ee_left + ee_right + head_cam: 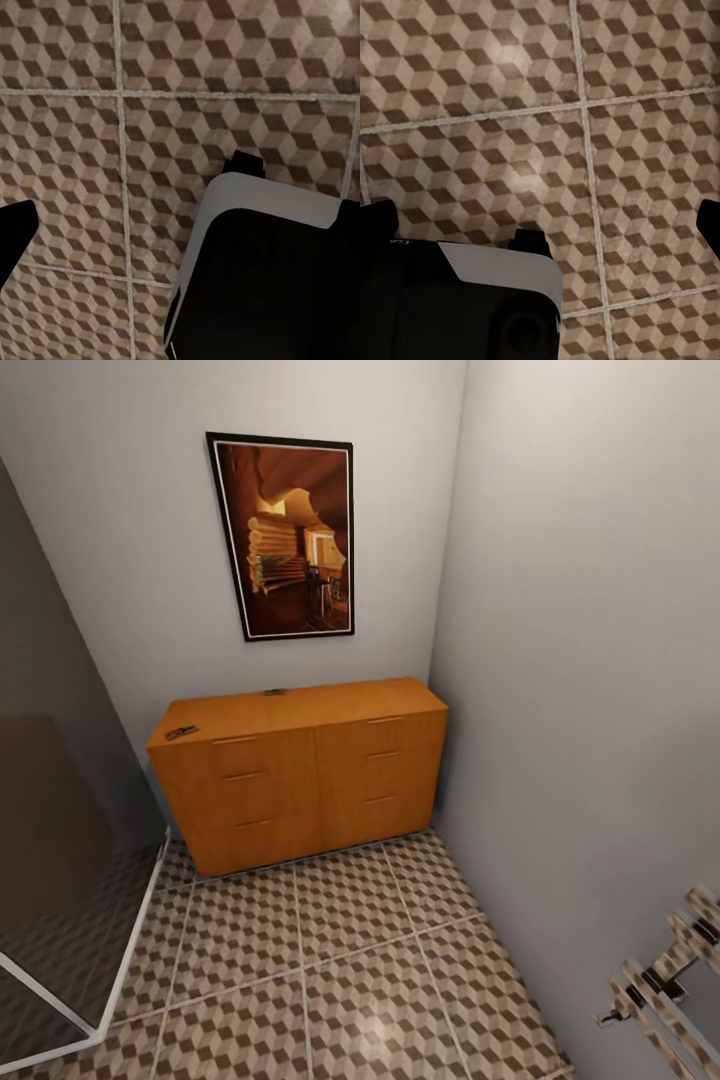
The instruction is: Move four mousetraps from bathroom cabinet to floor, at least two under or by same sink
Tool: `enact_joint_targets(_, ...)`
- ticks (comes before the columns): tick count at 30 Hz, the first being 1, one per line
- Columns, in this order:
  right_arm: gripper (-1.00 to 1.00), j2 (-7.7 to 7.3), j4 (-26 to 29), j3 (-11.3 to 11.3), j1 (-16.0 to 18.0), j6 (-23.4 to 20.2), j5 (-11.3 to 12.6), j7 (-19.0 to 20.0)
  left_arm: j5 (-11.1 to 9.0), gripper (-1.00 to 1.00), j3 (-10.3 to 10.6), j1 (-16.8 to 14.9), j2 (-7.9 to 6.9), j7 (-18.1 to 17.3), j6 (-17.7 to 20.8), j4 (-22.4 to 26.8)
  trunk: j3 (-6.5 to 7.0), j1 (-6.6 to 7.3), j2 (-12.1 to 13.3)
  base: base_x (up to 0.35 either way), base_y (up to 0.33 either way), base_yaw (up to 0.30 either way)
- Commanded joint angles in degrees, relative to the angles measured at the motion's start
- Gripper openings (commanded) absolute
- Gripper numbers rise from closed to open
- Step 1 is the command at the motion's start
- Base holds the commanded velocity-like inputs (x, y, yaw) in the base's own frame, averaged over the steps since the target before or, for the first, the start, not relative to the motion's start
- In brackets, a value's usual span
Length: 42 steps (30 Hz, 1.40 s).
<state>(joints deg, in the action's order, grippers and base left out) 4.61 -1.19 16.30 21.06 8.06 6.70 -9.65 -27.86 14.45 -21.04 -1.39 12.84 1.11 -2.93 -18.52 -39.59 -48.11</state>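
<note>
Wooden mousetraps [181,733] on cabinet [300,780] top: probably light, stiff, thin; wire likely snaggy, so pinch board's long edges. Both jaws' opening: cannot tell; nothing visibly held.

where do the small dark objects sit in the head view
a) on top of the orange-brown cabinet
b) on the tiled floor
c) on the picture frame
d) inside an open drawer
a: two small dark objects, one near the front left corner and one by the back edge, lie on top of the cabinet, whose drawers are all shut; they are too small to identify for sure.
</note>
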Motion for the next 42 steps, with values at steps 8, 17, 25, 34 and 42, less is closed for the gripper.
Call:
enact_joint_targets(8, 1.00, 0.01, -0.1, 0.5, 0.1, 0.3, 0.6, -0.1, -0.4, 1.00, 0.6, -0.1, -0.53, 0.2, 0.1, -0.1, -0.07, -0.01, 0.0, 0.010, 0.000, 0.000)
enact_joint_targets(17, 1.00, 0.02, -0.1, 0.5, 0.0, 0.3, 0.6, -0.1, -0.4, 1.00, 0.6, -0.1, -0.59, 0.2, 0.1, -0.1, -0.07, -0.01, 0.0, 0.000, 0.000, 0.000)
enact_joint_targets(25, 1.00, 0.08, -0.1, 0.5, 0.1, 0.3, 0.6, -0.1, -0.4, 1.00, 0.6, -0.1, -0.62, 0.2, 0.1, -0.1, -0.07, -0.01, 0.0, 0.000, 0.000, 0.000)
enact_joint_targets(34, 1.00, 0.07, -0.1, 0.6, 0.1, 0.3, 0.6, -0.1, -0.4, 1.00, 0.6, -0.1, -0.61, 0.2, 0.1, -0.1, -0.07, -0.01, 0.0, 0.000, 0.000, 0.000)
enact_joint_targets(42, 1.00, 0.05, -0.1, 0.5, 0.1, 0.3, 0.6, -0.1, -0.4, 1.00, 0.6, -0.1, -0.62, 0.2, 0.1, -0.1, -0.07, -0.01, 0.0, 0.000, 0.000, 0.000)
